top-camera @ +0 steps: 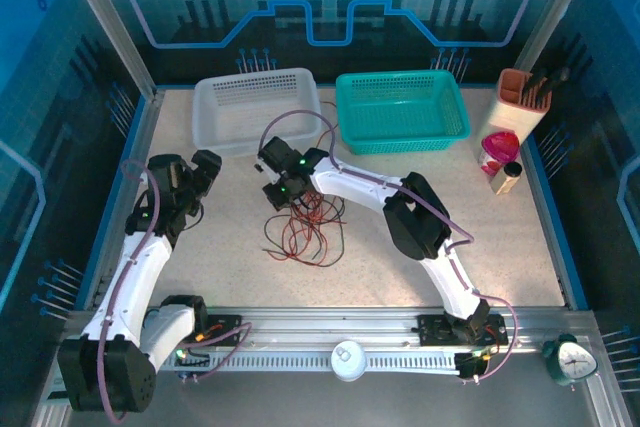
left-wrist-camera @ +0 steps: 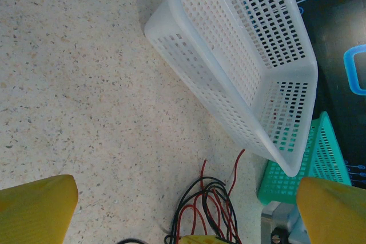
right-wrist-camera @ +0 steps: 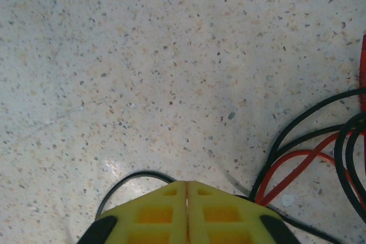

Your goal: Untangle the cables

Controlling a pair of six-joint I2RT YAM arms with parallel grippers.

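Cables (top-camera: 300, 232): red and black tangle on the table (top-camera: 480, 237), lying beneath your right gripper (right-wrist-camera: 187, 186) and to its right. Right gripper: pads pressed together, with a black strand running under the tips; you cannot tell whether it is pinched. Left gripper (top-camera: 188, 169): jaws spread wide, holding nothing, cables off to its right.

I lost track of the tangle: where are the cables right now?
In the top view the cables lie mid-table, right beside the right hand, on the near side of the white basket.
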